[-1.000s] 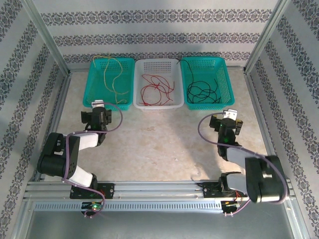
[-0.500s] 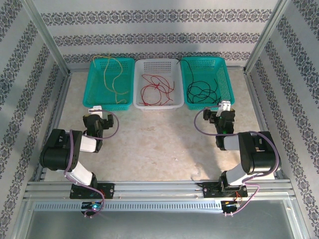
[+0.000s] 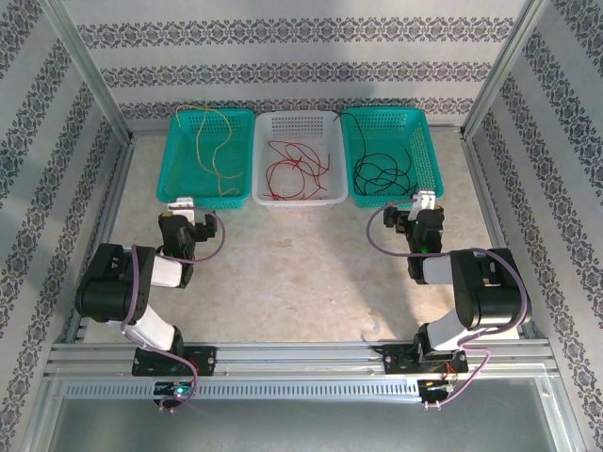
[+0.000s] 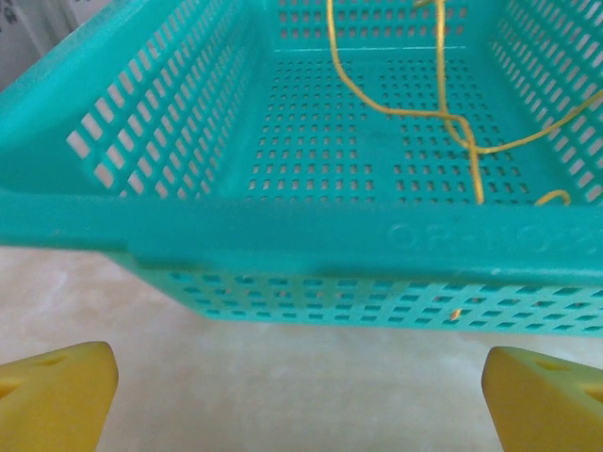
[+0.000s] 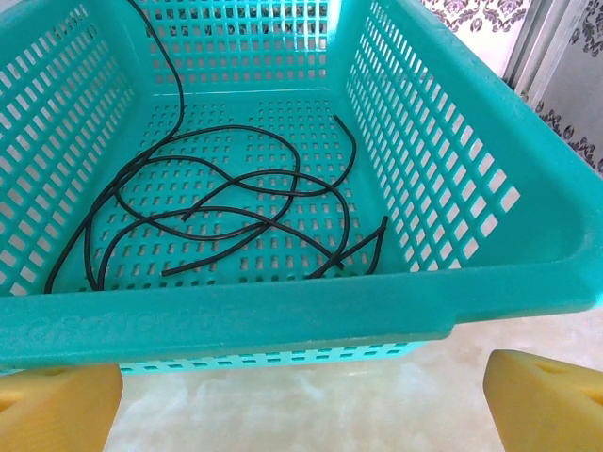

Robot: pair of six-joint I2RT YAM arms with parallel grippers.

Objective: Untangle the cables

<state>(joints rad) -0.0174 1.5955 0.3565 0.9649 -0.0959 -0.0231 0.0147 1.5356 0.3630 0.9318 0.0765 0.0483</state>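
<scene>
Now looking down on a pale marbled surface (image 3: pixel 301 264) and finding three perforated plastic baskets lined up side by side along its far edge, walls touching. Finding a thin yellow cable (image 4: pixel 471 155) lying in loose bends inside the teal plastic basket on the left (image 3: pixel 209 199), crossing itself once toward the right of the basket floor in the left wrist view. Finding a thin red cable (image 3: pixel 294 168) bunched in a small tangle inside the white plastic basket in the middle (image 3: pixel 300 201). Finding a thin black cable (image 3: pixel 379 172) coiling in several overlapping loops on the floor of the teal plastic basket on the right (image 3: pixel 391 201), with one strand climbing toward the far left corner in the right wrist view. Seeing each colour sitting in its own basket. Pointing the left arm's yellow fingers (image 4: pixel 52 395) at the near wall of the left teal basket, spreading them wide to the two lower corners of the wrist view, gripping nothing, hovering close to that wall and apart from it. Aiming the right arm's yellow fingers (image 5: pixel 546 395) likewise at the near wall of the right teal basket, parting them wide, clasping nothing, framing bare surface between the tips. Trailing thick purple leads (image 3: pixel 373 235) in loops beside both wrists.
</scene>
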